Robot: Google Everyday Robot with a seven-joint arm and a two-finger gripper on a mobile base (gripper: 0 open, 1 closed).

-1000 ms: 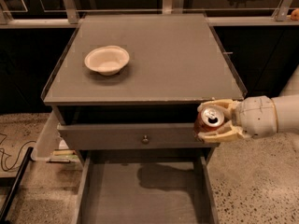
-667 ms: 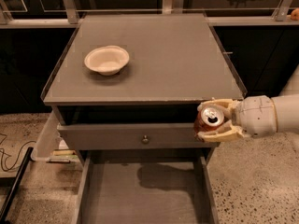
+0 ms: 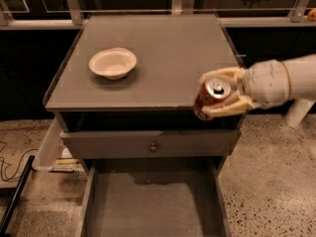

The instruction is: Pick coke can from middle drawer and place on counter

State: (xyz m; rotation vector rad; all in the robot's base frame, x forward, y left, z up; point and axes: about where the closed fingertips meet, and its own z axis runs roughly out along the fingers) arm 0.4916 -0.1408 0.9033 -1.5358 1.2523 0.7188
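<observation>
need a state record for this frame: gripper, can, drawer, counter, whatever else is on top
gripper: at the counter's front right corner, fingers closed around the coke can
coke can: held in the gripper, tilted, silver top towards the camera, not set down
middle drawer: pulled open, no can inside
counter: white bowl on its left half
white bowl: upright, well apart from the can
drawer front: closed, above the open drawer, round knob at centre
task stage: can out of the drawer, placing not yet done
</observation>
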